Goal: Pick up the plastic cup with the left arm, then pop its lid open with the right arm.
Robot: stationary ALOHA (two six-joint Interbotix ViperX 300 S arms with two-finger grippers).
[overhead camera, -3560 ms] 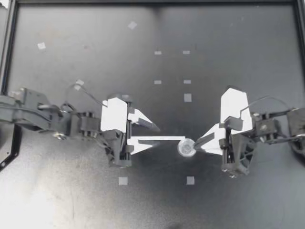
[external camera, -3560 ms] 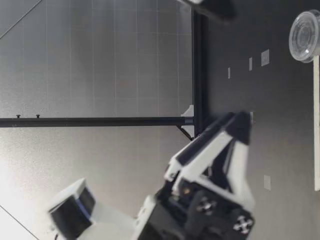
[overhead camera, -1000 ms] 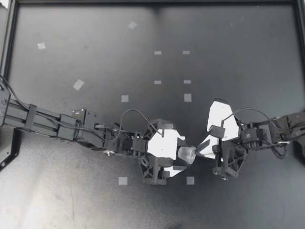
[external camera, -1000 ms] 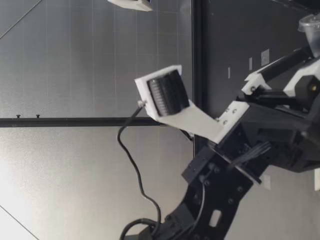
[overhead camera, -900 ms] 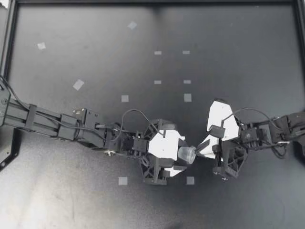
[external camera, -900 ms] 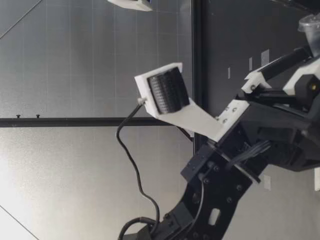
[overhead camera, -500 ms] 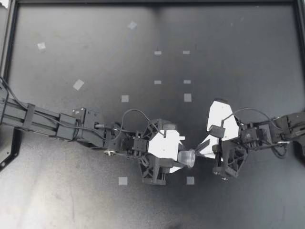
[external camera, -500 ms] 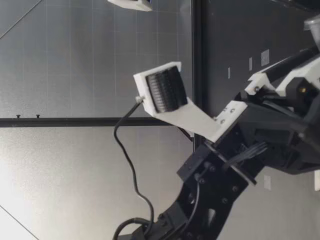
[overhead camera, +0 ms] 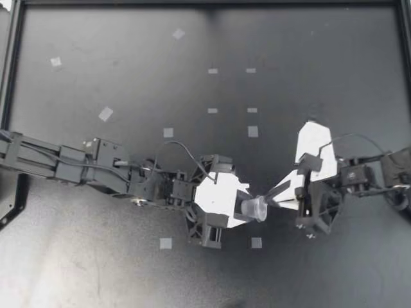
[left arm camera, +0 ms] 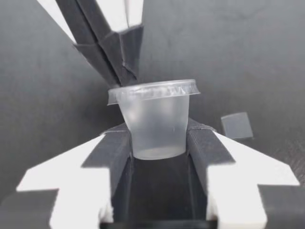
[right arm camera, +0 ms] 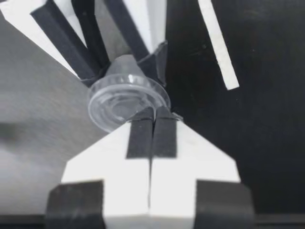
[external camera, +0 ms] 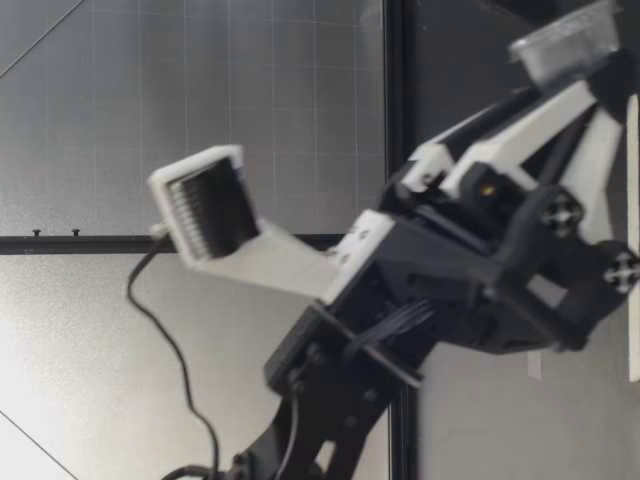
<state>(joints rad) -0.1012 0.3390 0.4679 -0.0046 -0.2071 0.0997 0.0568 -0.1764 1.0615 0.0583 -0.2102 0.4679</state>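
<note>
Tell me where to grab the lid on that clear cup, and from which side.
Pinch the lid by its thin rim, which juts past the cup, coming from the side opposite my left gripper, whose fingers clamp the cup's wall. My right gripper has its shut tips on that rim.

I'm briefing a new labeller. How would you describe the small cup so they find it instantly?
On the black table, near the middle, the left gripper and right gripper meet tip to tip. The cup sits clamped between the left one's fingers, with the shut right one at its rim. It is the only clear, round thing; the tape squares nearby are flat.
</note>
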